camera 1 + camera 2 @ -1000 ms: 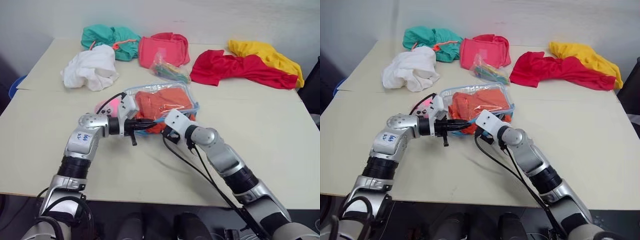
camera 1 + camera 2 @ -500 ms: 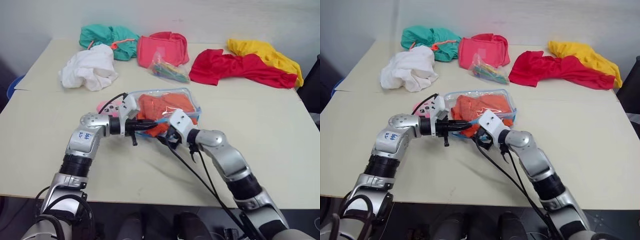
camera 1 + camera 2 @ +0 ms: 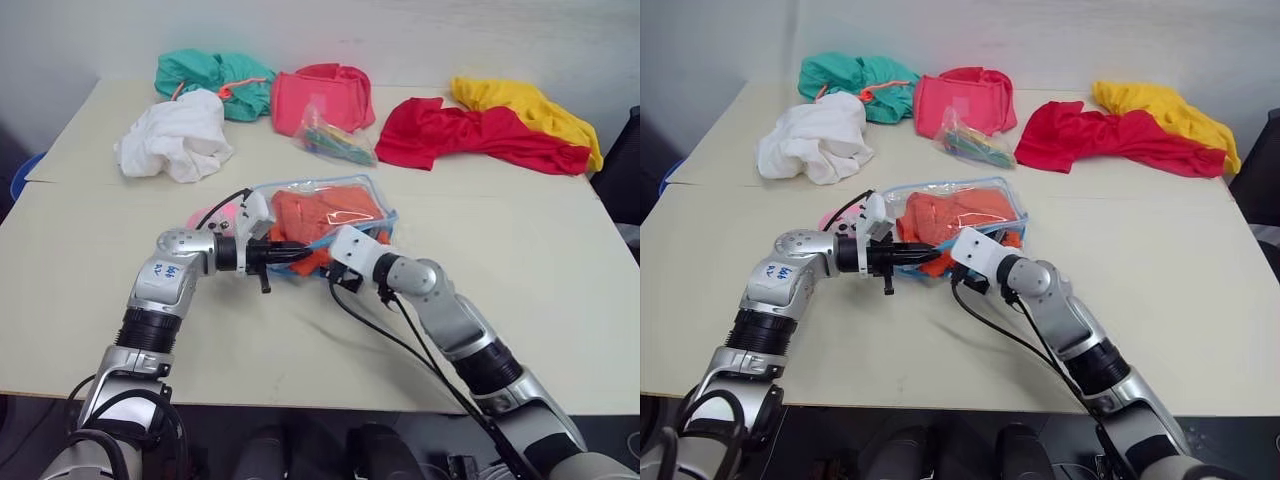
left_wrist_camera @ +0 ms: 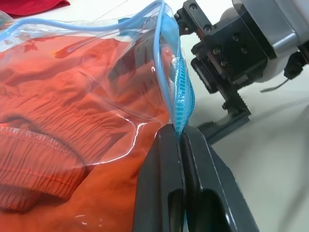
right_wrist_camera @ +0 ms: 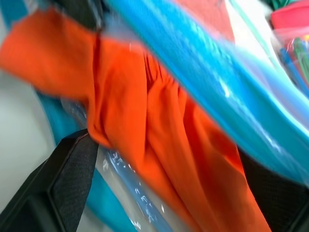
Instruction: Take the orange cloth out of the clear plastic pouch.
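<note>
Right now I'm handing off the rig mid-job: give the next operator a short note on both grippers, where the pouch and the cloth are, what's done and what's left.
Left gripper: shut on the light-blue zipper edge of the clear plastic pouch, holding the mouth up.
Right gripper: fingers wide open at the pouch mouth, a fold of the orange cloth between them, not yet pinched.
Pouch lies mid-table, in front of the clear bag of colourful items and the red garment.
Done: pouch opened, cloth bulging from the mouth.
Left: close the right fingers on the cloth and pull it fully out while the left holds the pouch.
</note>
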Motion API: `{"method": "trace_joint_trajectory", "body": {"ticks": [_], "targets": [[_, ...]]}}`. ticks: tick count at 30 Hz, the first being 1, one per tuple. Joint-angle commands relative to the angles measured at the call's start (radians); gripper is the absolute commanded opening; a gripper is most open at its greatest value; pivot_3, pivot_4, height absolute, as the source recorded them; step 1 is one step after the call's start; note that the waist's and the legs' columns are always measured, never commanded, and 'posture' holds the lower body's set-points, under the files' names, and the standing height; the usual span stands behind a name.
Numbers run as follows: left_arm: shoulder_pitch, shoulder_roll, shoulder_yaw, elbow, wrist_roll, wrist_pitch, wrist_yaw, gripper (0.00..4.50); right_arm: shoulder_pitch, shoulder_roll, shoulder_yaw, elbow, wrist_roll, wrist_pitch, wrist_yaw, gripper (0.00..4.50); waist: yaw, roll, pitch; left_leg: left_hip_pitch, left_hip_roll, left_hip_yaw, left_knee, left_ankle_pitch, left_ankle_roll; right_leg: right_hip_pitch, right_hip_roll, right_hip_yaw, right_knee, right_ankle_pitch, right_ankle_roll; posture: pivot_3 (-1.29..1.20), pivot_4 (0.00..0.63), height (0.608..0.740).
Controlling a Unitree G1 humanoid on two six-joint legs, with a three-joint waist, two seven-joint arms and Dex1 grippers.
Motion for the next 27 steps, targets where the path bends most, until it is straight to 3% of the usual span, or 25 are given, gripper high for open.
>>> {"method": "trace_joint_trajectory", "body": {"ticks": [1,3,10,23,27], "targets": [[-0.009,0.001,0.006,-0.038,-0.028,0.003,-0.012,0.00,0.011,0.022,-0.040,-0.045,0.013,0.002,-0.015,3.62,0.000,0.000,0.000,0.000,0.000,0.000,0.000,0.000,0.000,0.000,0.000,0.000,0.000,0.000,0.000,0.00,0.150,0.740],[-0.009,0.001,0.005,-0.040,-0.027,0.004,-0.012,0.00,0.014,0.028,-0.054,-0.060,0.030,0.024,-0.004,2.96,0.000,0.000,0.000,0.000,0.000,0.000,0.000,0.000,0.000,0.000,0.000,0.000,0.000,0.000,0.000,0.00,0.150,0.740],[-0.008,-0.003,0.005,-0.038,-0.029,0.002,-0.014,0.00,-0.022,-0.027,-0.001,-0.017,-0.032,0.001,0.050,2.96,0.001,0.000,0.000,0.000,0.000,0.000,0.000,0.000,0.000,0.000,0.000,0.000,0.000,0.000,0.000,0.00,0.150,0.740],[-0.017,-0.016,0.002,-0.028,-0.039,0.012,-0.022,0.00,-0.136,0.076,0.022,0.261,-0.087,-0.062,-0.002,2.96,-0.002,0.000,0.000,0.000,0.000,0.000,0.000,0.000,0.000,0.000,0.000,0.000,0.001,0.000,0.000,0.00,0.150,0.740],[-0.020,-0.023,0.002,-0.024,-0.042,0.016,-0.019,0.00,-0.155,0.089,0.010,0.345,-0.064,-0.069,0.032,2.04,-0.003,0.000,0.000,0.002,0.000,0.000,0.000,0.000,0.000,0.001,0.000,0.000,0.001,0.000,0.000,0.00,0.150,0.740]]}}
